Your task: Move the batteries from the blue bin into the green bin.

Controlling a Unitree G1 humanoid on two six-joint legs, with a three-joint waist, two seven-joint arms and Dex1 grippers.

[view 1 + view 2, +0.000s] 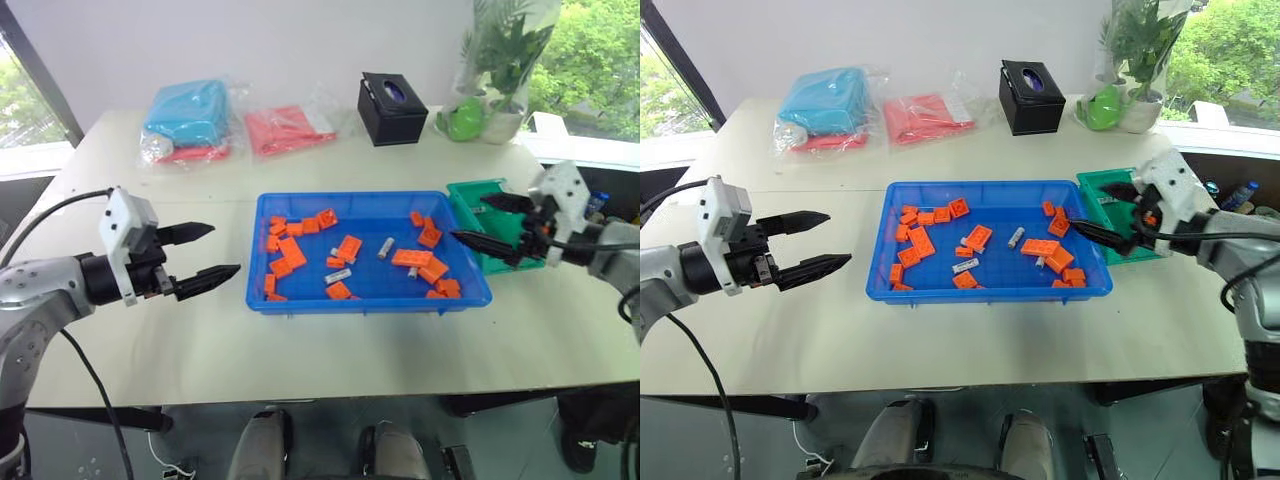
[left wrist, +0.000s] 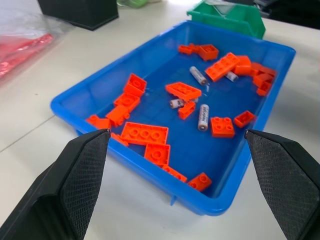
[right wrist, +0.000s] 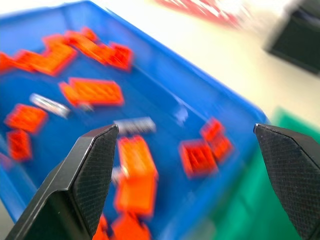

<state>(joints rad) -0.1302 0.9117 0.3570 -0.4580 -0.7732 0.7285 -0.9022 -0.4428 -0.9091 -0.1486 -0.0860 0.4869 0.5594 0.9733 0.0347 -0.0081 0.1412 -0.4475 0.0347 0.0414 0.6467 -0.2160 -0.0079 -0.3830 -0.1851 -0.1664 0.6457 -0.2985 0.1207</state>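
**Batteries lie in the tray, both grippers empty**

While four batteries (image 1: 338,276) lie among orange bricks (image 1: 291,252) in the blue bin (image 1: 365,300), the right gripper (image 1: 488,222) hovers wide open over the green bin (image 1: 463,198) beside it; the left gripper (image 1: 208,252), open and empty, hangs left of the tray.

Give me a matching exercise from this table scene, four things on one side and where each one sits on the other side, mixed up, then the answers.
1. green bin
2. black tissue box
3. batteries
4. left gripper

A. among orange bricks in the blue bin
B. over bare table left of the blue bin
C. against the blue bin's right end
D. far side of the table

Pairs: 1-C, 2-D, 3-A, 4-B
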